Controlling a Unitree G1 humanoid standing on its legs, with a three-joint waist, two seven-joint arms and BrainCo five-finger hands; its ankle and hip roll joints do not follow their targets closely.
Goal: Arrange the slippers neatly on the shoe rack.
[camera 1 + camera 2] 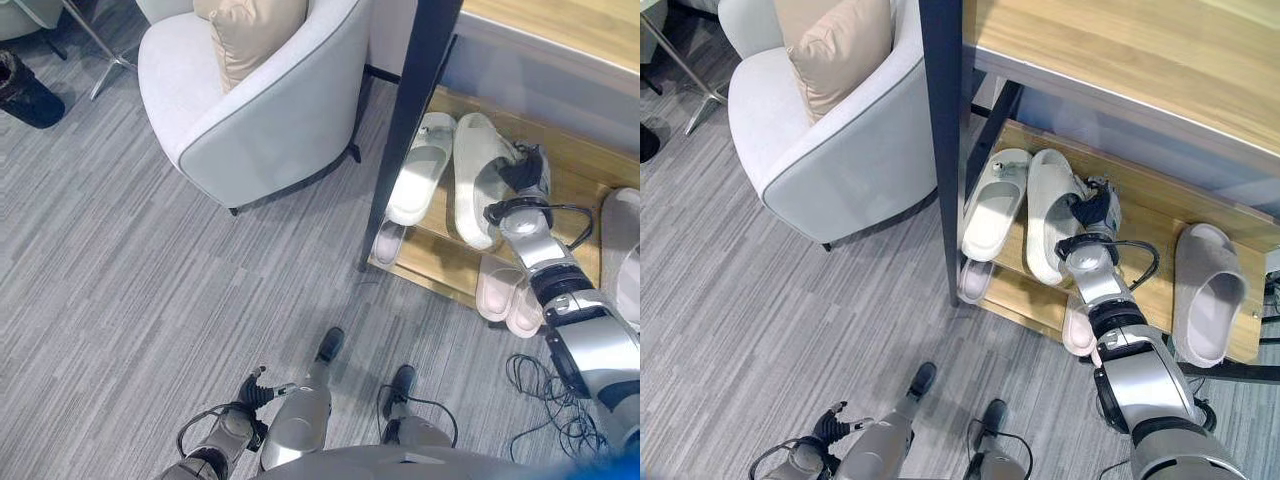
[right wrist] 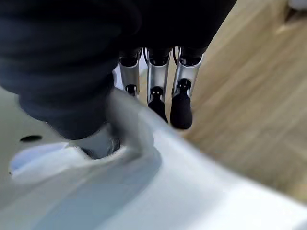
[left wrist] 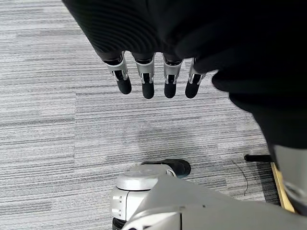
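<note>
Well along, by the look of it. Right hand (image 1: 1092, 212) clamped on the strap edge of the second white slipper (image 1: 1048, 215) on the shoe rack's (image 1: 1140, 215) wooden shelf, thumb under, fingers over. Just beside it, away from the arm, its partner white slipper (image 1: 992, 205), roughly parallel. On the hand's other side, well apart, a grey slipper (image 1: 1205, 290), probably still to straighten. Left hand (image 1: 256, 390) idle low over the floor, fingers relaxed, empty.

White slippers (image 1: 1025, 205) — grey-striped carpet (image 1: 150, 300), pale wood rack (image 1: 1140, 215)
</note>
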